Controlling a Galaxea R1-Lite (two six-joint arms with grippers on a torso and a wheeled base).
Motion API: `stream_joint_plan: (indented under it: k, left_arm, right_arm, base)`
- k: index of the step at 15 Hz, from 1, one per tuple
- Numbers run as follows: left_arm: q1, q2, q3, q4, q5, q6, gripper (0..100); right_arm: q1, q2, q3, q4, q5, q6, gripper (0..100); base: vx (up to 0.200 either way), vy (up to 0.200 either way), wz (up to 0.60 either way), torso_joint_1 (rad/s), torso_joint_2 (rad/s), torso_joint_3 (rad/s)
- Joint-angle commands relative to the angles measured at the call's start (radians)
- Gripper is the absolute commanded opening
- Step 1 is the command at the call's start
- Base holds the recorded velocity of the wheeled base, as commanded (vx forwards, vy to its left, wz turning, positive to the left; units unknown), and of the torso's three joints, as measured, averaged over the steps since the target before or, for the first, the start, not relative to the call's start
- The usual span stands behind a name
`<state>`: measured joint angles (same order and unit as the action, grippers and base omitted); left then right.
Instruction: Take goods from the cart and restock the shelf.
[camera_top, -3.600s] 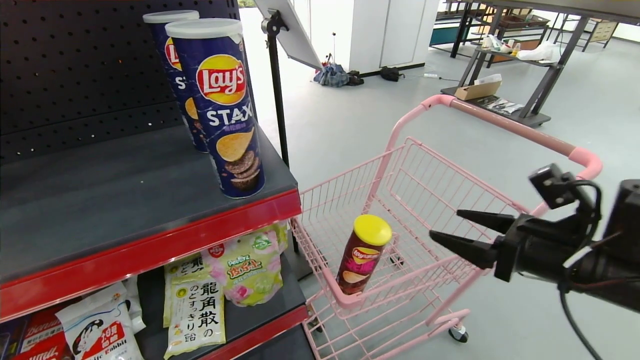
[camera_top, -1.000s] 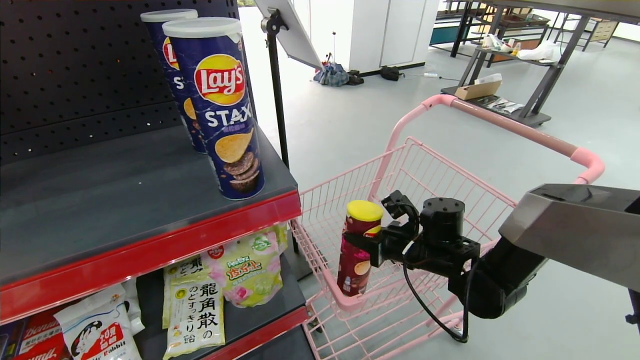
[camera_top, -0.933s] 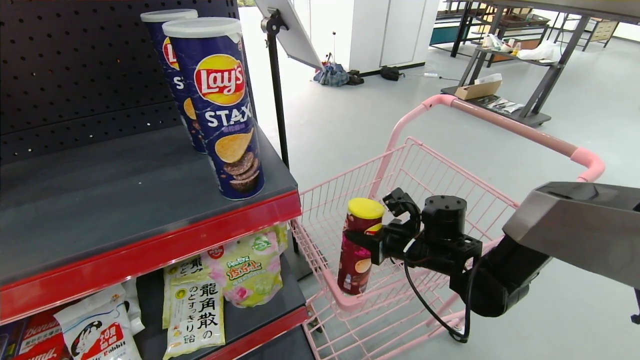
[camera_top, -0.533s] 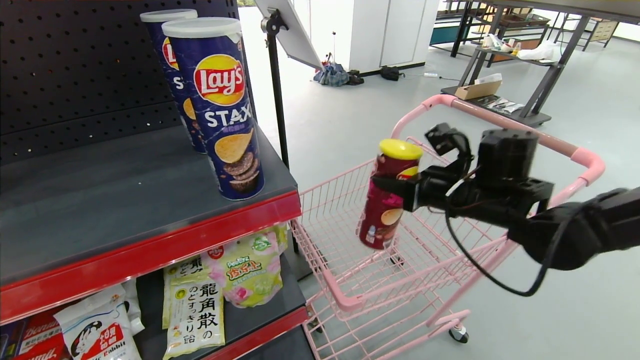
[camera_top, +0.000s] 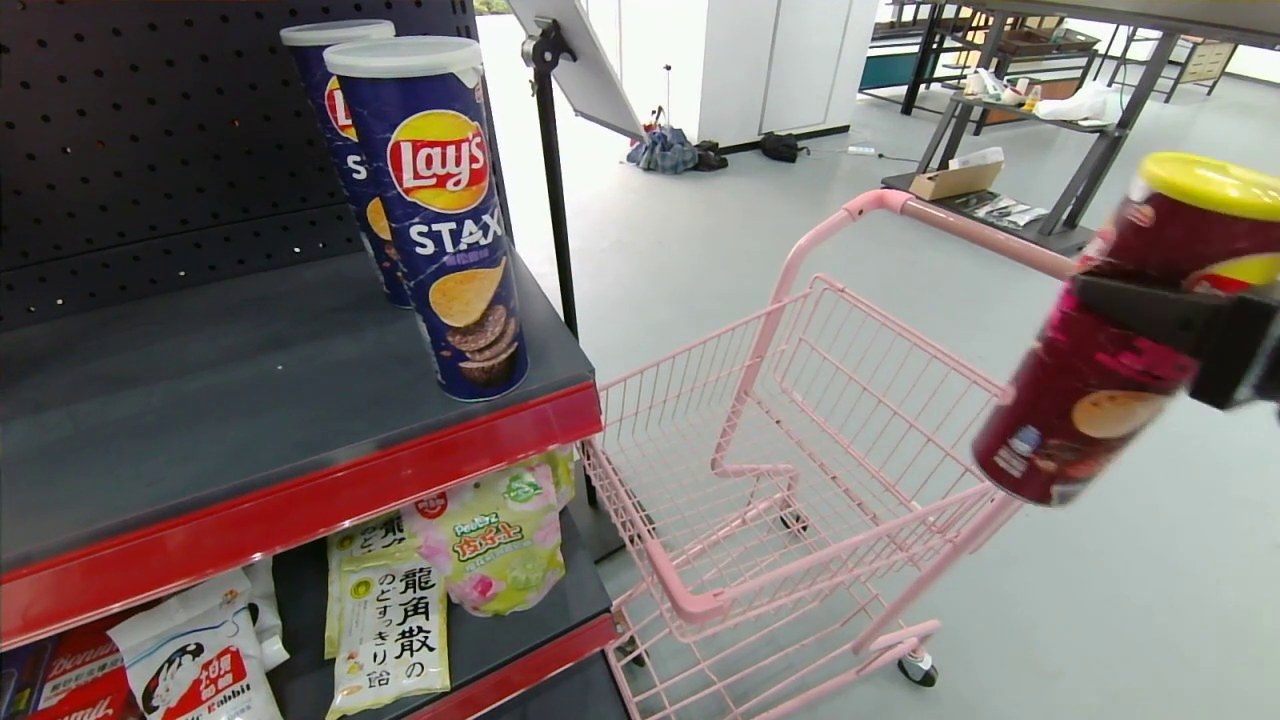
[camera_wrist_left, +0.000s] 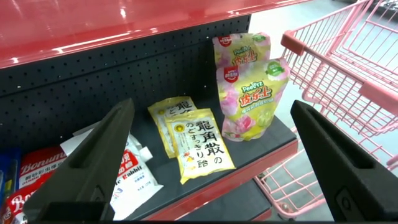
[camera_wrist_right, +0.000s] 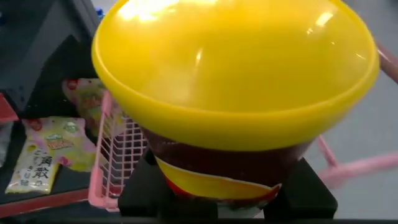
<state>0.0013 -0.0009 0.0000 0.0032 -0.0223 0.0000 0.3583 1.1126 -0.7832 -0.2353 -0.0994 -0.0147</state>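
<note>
A maroon chip can (camera_top: 1085, 400) with a yellow lid hangs tilted in the air at the far right, above and right of the pink cart (camera_top: 690, 600). My right gripper (camera_top: 1140, 310) is shut on the can below its lid. From the right wrist, the lid (camera_wrist_right: 236, 68) looms close, with black fingers (camera_wrist_right: 143, 186) on both sides of the can. The grey upper shelf (camera_top: 250, 400) with a red edge holds two tall blue chip cans (camera_top: 440, 210) at its right end. My left gripper (camera_wrist_left: 211, 162) stands open, facing the lower shelf (camera_wrist_left: 261, 155).
Snack bags (camera_top: 390, 600) lie on the lower shelf, also seen as yellow and green bags (camera_wrist_left: 249, 87). A black stand pole (camera_top: 555, 200) rises between shelf and cart. The upper shelf's left part is bare board. Tables (camera_top: 1010, 120) stand far behind.
My right gripper closed on the maroon can in the cart, lifted it out, and carried it up and to the right, nearer the head camera.
</note>
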Motion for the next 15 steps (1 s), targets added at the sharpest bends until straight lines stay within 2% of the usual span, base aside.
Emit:
stream_joint_plan:
  k: [1, 3, 4, 10, 15]
  left_arm:
    - [0.000, 0.001, 0.000, 0.000, -0.001, 0.000, 100]
    - [0.000, 0.001, 0.000, 0.000, -0.001, 0.000, 100]
    - [0.000, 0.001, 0.000, 0.000, -0.001, 0.000, 100]
    - [0.000, 0.001, 0.000, 0.000, -0.001, -0.002, 100]
    - [0.000, 0.001, 0.000, 0.000, -0.001, -0.002, 100]
  right_arm:
    - [-0.094, -0.405, 0.259, 0.145, -0.106, -0.013, 0]
    - [-0.211, -0.488, 0.272, 0.330, -0.094, -0.034, 0]
    - [-0.226, -0.500, 0.279, 0.333, -0.092, -0.042, 0]
    - [-0.228, -0.527, 0.292, 0.340, -0.091, -0.060, 0]
    - [-0.228, -0.522, 0.291, 0.333, -0.045, -0.060, 0]
  base:
    - [0.000, 0.000, 0.00, 0.000, 0.00, 0.000]
    - [0.000, 0.000, 0.00, 0.000, 0.00, 0.000]
    - [0.000, 0.000, 0.00, 0.000, 0.00, 0.000]
    - [0.000, 0.000, 0.00, 0.013, -0.04, -0.026]
    - [0.000, 0.000, 0.00, 0.155, -0.48, -0.325]
